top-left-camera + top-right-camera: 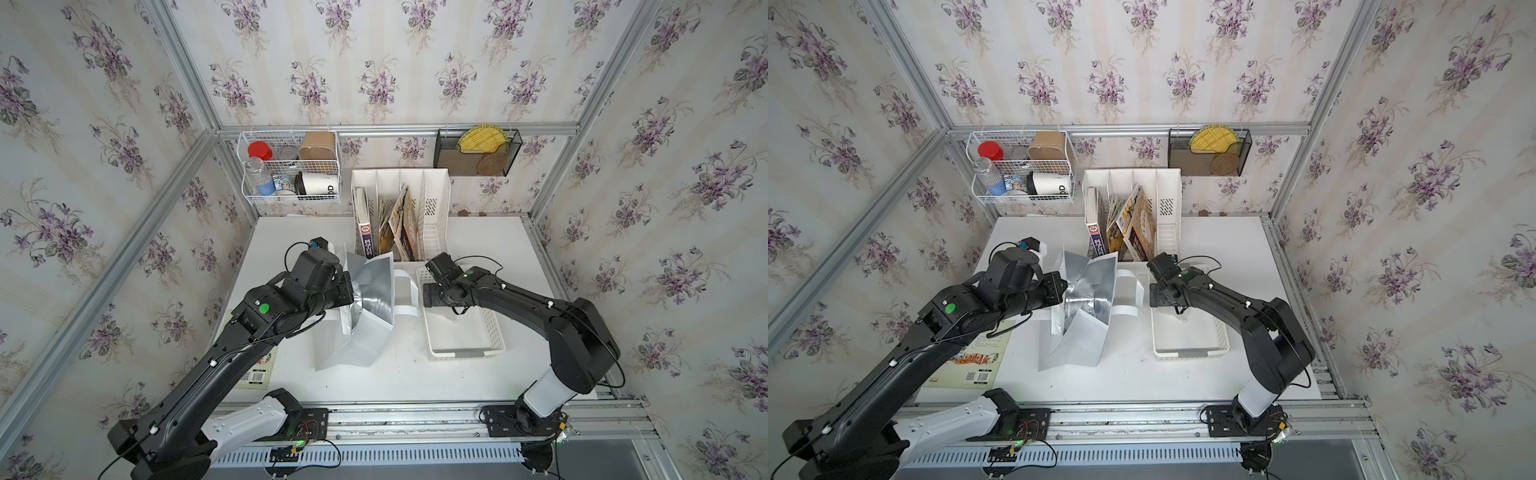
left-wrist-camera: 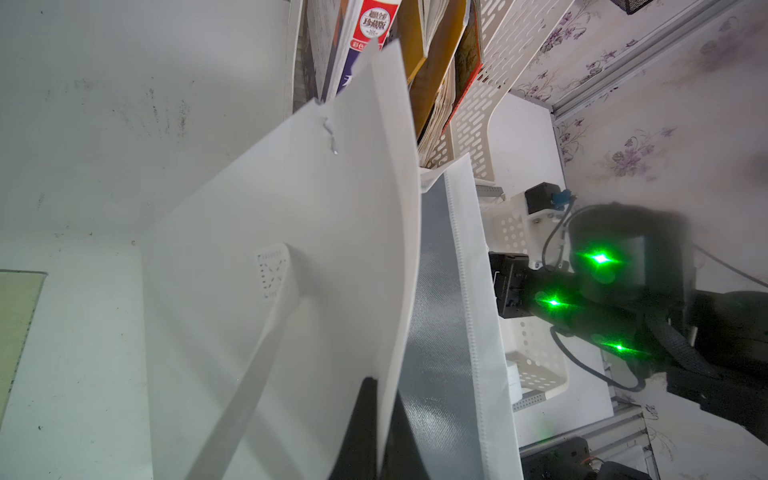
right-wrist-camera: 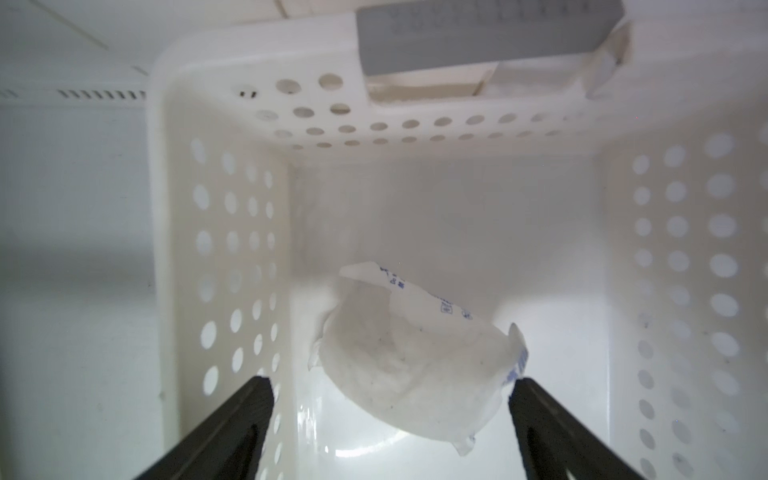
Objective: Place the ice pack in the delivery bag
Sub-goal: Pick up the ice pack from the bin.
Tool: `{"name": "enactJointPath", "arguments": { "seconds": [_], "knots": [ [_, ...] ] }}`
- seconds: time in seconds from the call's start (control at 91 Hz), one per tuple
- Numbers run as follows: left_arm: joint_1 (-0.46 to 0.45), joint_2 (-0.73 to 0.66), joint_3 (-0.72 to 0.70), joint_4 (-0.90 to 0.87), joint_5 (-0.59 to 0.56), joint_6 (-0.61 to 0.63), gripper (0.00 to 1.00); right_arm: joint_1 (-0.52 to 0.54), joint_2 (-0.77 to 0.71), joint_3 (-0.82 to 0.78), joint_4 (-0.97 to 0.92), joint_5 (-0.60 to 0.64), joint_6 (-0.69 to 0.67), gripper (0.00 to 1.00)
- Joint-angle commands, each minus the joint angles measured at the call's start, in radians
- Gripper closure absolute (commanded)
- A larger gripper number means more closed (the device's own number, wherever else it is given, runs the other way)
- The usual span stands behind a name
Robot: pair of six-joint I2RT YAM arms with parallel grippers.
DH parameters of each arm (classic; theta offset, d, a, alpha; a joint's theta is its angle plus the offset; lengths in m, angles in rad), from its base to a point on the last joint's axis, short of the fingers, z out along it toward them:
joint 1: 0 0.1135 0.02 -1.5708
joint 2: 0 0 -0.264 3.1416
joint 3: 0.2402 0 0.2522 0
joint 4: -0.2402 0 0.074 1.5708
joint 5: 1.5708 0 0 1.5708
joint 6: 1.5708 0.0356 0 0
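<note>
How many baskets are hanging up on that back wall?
2. A white wire basket hangs on the left side, and a black mesh basket hangs on the right side, at about the same height. Nothing seems to hide a third.

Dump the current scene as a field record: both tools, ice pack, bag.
left tool: shut on a wall of the delivery bag
right tool: open, lowered into the white basket, straddling the ice pack
ice pack: lying on the basket floor, not gripped
delivery bag: beside the basket, mouth open, silver lining showing
task stage: pick not yet made; ice pack not in the bag
</note>
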Motion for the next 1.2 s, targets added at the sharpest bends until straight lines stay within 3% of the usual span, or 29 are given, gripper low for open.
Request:
{"name": "enactJointPath", "arguments": {
  "seconds": [0.0, 0.22, 0.659, 0.835, 1.066, 1.187],
  "knots": [
    [0.001, -0.001, 0.004, -0.005, -0.011, 0.016, 1.00, 0.001, -0.006, -0.011, -0.012, 0.031, -0.140, 0.04],
    [0.001, 0.005, 0.007, -0.006, -0.008, 0.022, 1.00, 0.001, 0.070, 0.016, -0.113, 0.074, -0.199, 0.06],
    [0.001, 0.013, 0.006, 0.003, 0.000, 0.022, 1.00, -0.002, 0.226, 0.116, -0.082, 0.197, -0.240, 0.05],
    [0.001, 0.013, 0.008, -0.001, -0.001, 0.017, 1.00, -0.027, 0.249, 0.129, -0.077, 0.166, -0.210, 0.08],
    [0.001, 0.016, 0.016, -0.002, -0.003, 0.016, 1.00, -0.135, 0.223, 0.088, -0.049, 0.003, -0.132, 0.23],
    [0.001, 0.022, 0.020, -0.001, 0.001, 0.016, 1.00, -0.155, 0.197, 0.054, -0.020, -0.081, -0.109, 0.25]
  ]
}}
